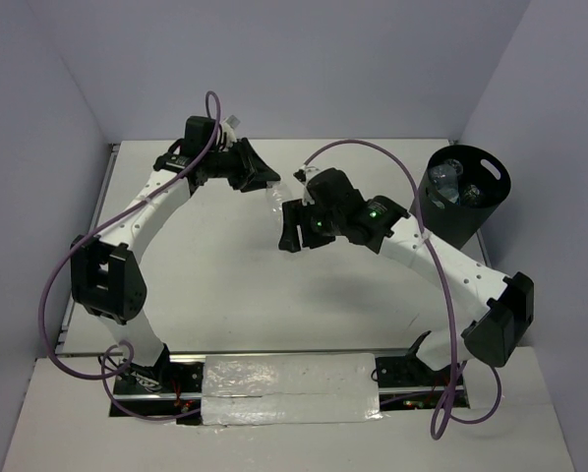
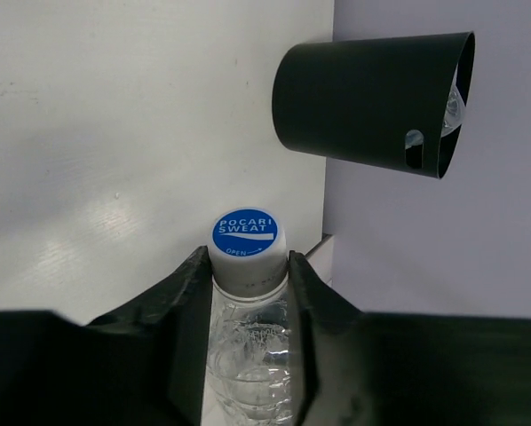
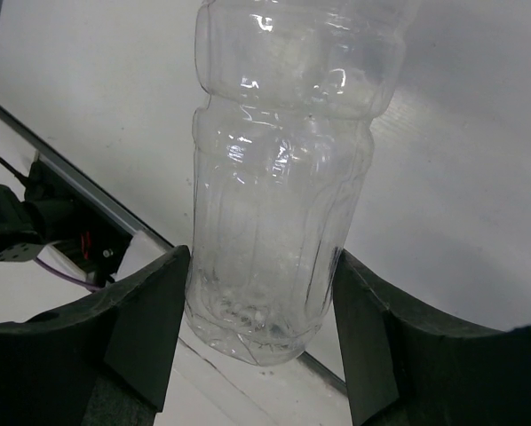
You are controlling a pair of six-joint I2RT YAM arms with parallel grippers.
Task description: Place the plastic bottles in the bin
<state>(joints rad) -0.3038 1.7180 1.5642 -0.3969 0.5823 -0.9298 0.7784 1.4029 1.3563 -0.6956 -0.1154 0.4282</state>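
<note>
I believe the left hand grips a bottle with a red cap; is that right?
Not quite: the left wrist view shows the cap is blue and white, not red. The left hand does grip that bottle.

The white table (image 1: 225,285) is a plain matte sheet. The black bin (image 1: 440,218) stands upright on its far right corner (close to the right wall (image 1: 550,118)). A shiny, crinkled taped strip (image 1: 289,388) lies along the table's near edge.
</note>
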